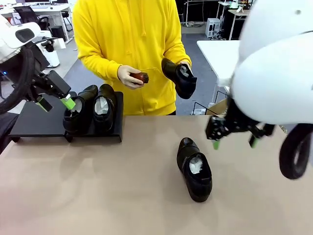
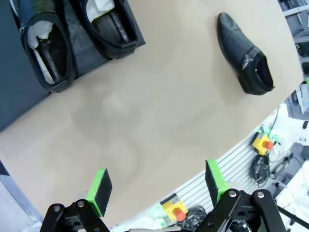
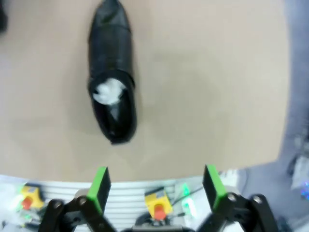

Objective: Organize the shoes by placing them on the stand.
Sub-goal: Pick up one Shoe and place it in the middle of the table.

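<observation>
The tan surface (image 1: 98, 196) takes up most of my front view, with a person in a yellow hoodie (image 1: 127, 44) standing at its far side. The black stand (image 1: 36, 120) sits at the far left. On its right end two shoes stand side by side, heels toward me: the left-hand shoe (image 1: 78, 115) and its neighbour (image 1: 104, 105), each stuffed with white paper. A third shoe (image 1: 194, 169) rests upright on the bare surface right of centre, toe pointing away. One hand (image 1: 186, 63) of the person holds a fourth shoe (image 1: 178, 78) in the air. My left end effector (image 2: 157, 186) is spread wide and empty beside the left-hand shoe; I can't tell from the front whether a pad grazes it. My right end effector (image 3: 155, 186) hangs released, holding nothing, near the third shoe. The person's other hand (image 1: 128, 76) grips a small reddish-brown object (image 1: 141, 77).
</observation>
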Motion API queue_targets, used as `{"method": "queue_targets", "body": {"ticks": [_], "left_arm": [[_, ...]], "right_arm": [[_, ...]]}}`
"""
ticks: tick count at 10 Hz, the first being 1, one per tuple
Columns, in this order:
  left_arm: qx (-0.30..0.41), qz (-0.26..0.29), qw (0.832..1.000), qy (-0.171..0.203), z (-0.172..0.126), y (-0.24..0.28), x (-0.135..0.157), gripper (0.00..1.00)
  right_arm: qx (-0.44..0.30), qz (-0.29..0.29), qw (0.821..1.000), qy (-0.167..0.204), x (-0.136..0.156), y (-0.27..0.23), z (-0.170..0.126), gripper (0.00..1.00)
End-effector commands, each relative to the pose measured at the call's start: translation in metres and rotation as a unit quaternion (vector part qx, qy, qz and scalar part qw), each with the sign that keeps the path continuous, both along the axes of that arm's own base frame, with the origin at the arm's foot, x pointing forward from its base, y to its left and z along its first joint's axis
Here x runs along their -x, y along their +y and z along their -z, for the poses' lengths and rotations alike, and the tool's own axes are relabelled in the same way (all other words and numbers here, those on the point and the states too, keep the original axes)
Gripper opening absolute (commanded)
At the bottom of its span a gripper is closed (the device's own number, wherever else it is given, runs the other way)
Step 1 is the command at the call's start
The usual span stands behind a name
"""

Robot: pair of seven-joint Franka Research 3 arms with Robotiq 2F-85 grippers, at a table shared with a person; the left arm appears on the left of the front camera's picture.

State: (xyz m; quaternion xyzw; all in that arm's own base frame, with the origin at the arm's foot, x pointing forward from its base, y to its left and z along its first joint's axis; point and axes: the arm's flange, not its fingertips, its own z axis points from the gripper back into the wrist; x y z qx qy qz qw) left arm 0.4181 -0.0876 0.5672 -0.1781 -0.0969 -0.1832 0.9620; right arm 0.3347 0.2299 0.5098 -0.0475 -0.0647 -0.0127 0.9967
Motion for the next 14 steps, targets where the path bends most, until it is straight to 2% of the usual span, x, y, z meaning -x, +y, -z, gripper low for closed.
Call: {"method": "queue_targets", "body": {"ticks": [1,2,4,5,8,9,11,14], "left_arm": [[-0.005,-0.009,1.0,-0.001,-0.005,0.003,-0.002,1.0],[-0.005,-0.009,1.0,-0.001,-0.005,0.003,-0.002,1.0],[-0.005,-0.009,1.0,-0.001,-0.005,0.003,-0.002,1.0],[-0.005,-0.009,1.0,-0.001,-0.005,0.003,-0.002,1.0],[-0.005,-0.009,1.0,-0.001,-0.005,0.003,-0.002,1.0],[-0.005,-0.009,1.0,-0.001,-0.005,0.003,-0.002,1.0],[-0.005,-0.009,1.0,-0.001,-0.005,0.003,-0.002,1.0],[-0.005,-0.009,1.0,-0.001,-0.005,0.003,-0.002,1.0]], "right_arm": [[0.021,-0.09,0.993,-0.068,-0.054,0.016,0.01,1.0],[0.024,-0.094,0.993,-0.063,-0.065,0.025,0.016,1.0],[0.018,-0.092,0.995,-0.03,-0.055,0.011,0.027,1.0],[0.005,-0.079,0.997,0.001,-0.032,-0.01,0.031,1.0],[-0.053,-0.068,0.994,0.064,0.028,-0.049,0.033,1.0],[-0.081,-0.103,0.985,0.108,0.041,-0.056,0.033,1.0],[-0.087,-0.098,0.98,0.151,0.058,-0.064,0.041,1.0],[-0.104,-0.106,0.975,0.163,0.061,-0.066,0.043,1.0]]}}
